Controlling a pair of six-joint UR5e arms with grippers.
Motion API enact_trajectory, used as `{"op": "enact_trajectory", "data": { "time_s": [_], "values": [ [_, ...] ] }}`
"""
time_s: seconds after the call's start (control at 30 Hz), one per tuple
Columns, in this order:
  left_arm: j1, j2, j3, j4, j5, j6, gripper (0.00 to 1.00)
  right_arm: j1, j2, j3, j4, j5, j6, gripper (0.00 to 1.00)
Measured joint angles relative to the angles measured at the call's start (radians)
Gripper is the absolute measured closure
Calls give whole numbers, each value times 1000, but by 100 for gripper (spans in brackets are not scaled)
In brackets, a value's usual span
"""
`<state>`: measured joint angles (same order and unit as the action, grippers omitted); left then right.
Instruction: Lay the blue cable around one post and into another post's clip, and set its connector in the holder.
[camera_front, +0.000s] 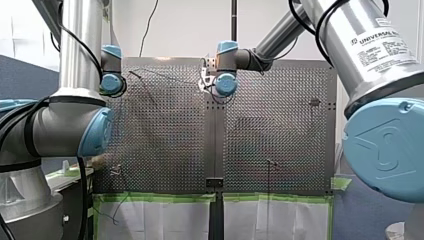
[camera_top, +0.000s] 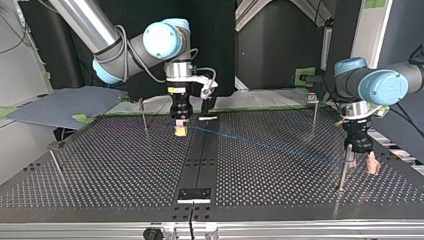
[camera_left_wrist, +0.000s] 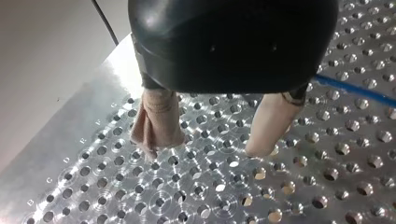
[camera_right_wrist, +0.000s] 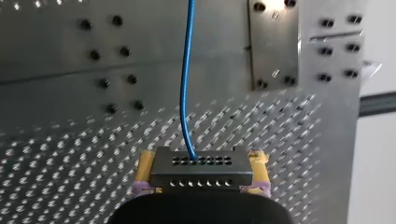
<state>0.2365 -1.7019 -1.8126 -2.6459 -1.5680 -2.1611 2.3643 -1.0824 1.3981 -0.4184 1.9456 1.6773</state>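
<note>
My right gripper is shut on a dark metal connector, held between its yellow pads just above the plate. The blue cable leaves the connector and runs ahead over the table. In the top view my right gripper hangs near the middle seam, and the cable stretches across to a thin post at the right. My left gripper stands open beside that post, its beige fingers spread with nothing between them. The cable passes behind one finger.
Other thin posts stand at the top view's back left, near left and back right. A black block sits on the seam at the near edge. A screwed metal plate lies ahead of my right gripper.
</note>
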Motion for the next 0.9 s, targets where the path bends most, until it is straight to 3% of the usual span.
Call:
{"op": "enact_trajectory", "data": {
  "time_s": [0.1, 0.27, 0.67, 0.9],
  "values": [
    [-3, 0, 0, 0, 0, -6, 0, -8, 0, 32, -31, 4, 20, 100],
    [-8, 0, 0, -3, 0, -22, 0, -21, 0, 85, -85, 37, 28, 100],
    [-29, 0, 0, -27, -1, -30, 0, -67, 2, 215, -215, 164, 1, 100],
    [-41, 0, 0, -32, -8, -22, 0, -102, 18, 288, -288, 228, -2, 100]
  ]
}}
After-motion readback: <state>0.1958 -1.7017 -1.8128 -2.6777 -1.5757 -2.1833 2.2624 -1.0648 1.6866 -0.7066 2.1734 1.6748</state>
